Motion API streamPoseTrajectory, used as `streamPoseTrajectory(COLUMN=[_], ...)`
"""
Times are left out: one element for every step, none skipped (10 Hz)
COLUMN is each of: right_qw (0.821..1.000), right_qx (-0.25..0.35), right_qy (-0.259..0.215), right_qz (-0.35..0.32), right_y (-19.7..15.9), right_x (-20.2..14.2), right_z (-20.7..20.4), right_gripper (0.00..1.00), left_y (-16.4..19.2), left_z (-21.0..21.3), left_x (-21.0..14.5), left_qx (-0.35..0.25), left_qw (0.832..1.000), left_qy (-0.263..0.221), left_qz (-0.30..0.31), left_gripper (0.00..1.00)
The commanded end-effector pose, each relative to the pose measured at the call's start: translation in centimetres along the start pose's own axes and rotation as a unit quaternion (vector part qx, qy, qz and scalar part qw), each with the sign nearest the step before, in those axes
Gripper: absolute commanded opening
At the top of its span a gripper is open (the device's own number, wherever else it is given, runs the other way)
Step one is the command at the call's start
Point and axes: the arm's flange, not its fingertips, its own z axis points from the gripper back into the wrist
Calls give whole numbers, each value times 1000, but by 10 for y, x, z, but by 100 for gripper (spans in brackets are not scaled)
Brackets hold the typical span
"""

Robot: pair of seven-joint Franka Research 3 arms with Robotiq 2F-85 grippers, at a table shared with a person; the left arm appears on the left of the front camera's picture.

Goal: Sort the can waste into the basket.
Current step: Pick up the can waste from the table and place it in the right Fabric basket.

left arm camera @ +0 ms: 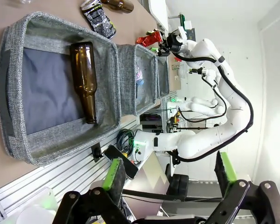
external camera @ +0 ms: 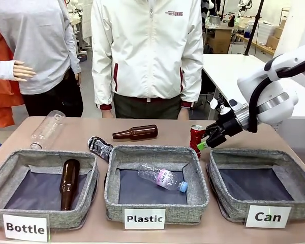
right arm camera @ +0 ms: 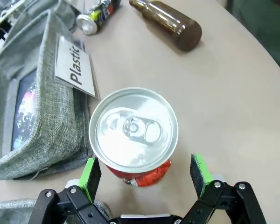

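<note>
Upright can behind the gap between middle bin and Can basket, perhaps touching the former.

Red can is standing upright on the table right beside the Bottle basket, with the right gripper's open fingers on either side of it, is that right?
Not quite. The red can stands beside the Plastic basket, not the Bottle one; the right wrist view shows the Plastic label next to it. The rest holds: it is upright on the table, and the right gripper has its open fingers on either side.
</note>
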Motion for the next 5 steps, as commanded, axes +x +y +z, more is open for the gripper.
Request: streamPoseTrajectory(right_qw=[999,998,997,996,996], right_qx=[2,7,21,23,28], right_qy=[-36,-51,-71,-81,-84], right_qz=[18,23,23,21,23], right_y=[-7,-8,-8,-9,-9], right_x=[4,2,1,0,0], right_z=[-7,-9,-10,-11,-11], right_gripper=[100,100,100,100,100], left_y=[0,0,0,0,0], left_z=[2,2,2,2,2], left_x=[-4,-4,-4,-4,-4], left_qx=[-1,-1,-1,-1,-1], left_qw=[1000,1000,1000,1000,1000], left_qy=[4,4,4,4,4], left_qz=[-3,-3,-3,-3,-3], left_gripper=[100,100,100,100,100])
